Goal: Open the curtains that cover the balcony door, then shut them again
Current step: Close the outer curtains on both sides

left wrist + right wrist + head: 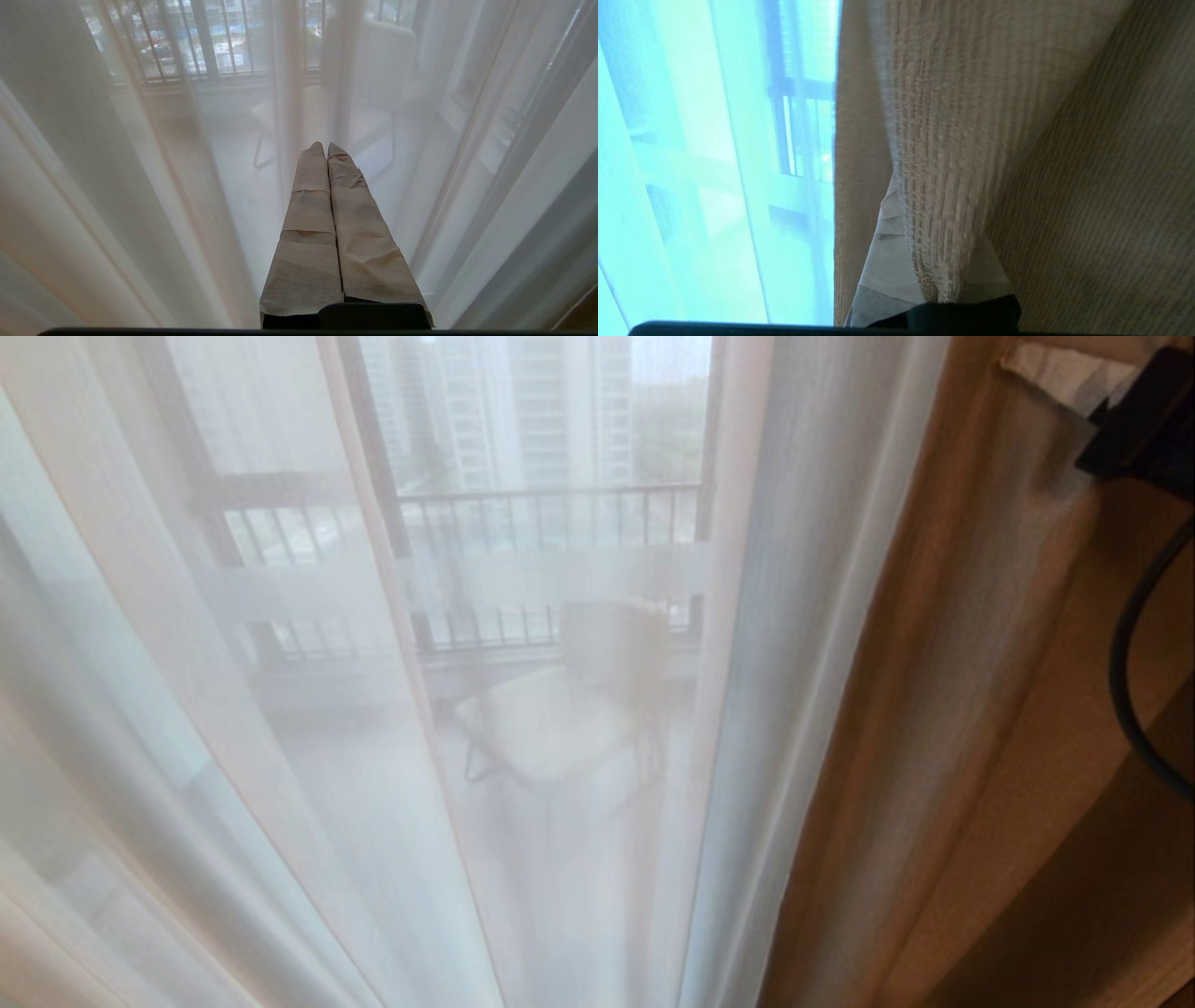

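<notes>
Balcony door (551, 523) glass dim behind sheer curtains (280, 709). Right gripper (924, 261) clenched on a ribbed woven drape fold (943, 140), drape edge alongside. Left gripper (326, 145) closed, empty, facing smooth sheer pleats.

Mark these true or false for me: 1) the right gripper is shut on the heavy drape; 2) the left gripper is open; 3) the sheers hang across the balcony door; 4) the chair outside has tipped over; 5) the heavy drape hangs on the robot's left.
1) True: the right gripper has a fold of the heavy drape pinched between its taped fingers.
2) False: the left gripper is shut, fingertips together, holding nothing.
3) True: the sheers cover the balcony door, seen hazily through them.
4) False: the chair stands upright.
5) False: it hangs on the robot's right.
</notes>
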You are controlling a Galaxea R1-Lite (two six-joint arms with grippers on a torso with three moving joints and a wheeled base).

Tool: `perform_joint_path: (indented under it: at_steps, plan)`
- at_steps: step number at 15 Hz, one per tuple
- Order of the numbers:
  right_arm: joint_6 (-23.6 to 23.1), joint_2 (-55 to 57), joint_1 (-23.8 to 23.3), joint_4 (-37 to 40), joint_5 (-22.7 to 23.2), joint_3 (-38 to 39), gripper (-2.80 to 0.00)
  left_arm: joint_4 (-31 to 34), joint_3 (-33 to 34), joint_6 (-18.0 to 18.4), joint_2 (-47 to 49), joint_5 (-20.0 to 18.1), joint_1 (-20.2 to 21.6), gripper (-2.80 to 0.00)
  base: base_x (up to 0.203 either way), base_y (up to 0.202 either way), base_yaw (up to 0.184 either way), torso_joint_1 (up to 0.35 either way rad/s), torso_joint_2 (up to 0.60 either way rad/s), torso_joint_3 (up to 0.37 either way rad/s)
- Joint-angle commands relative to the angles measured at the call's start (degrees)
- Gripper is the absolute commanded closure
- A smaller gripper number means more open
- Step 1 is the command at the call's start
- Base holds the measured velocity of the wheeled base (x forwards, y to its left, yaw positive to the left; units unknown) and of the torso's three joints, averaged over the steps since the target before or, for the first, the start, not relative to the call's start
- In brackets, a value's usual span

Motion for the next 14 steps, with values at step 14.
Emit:
perform_joint_path:
  at_steps: [14]
  plan:
    - [-6.5,12.6,17.1,-3.4,-13.0,-5.2,0.0,0.0,0.0,0.0,0.0,0.1,0.0,0.0,0.0,0.0,0.0,0.0,0.0,0.0]
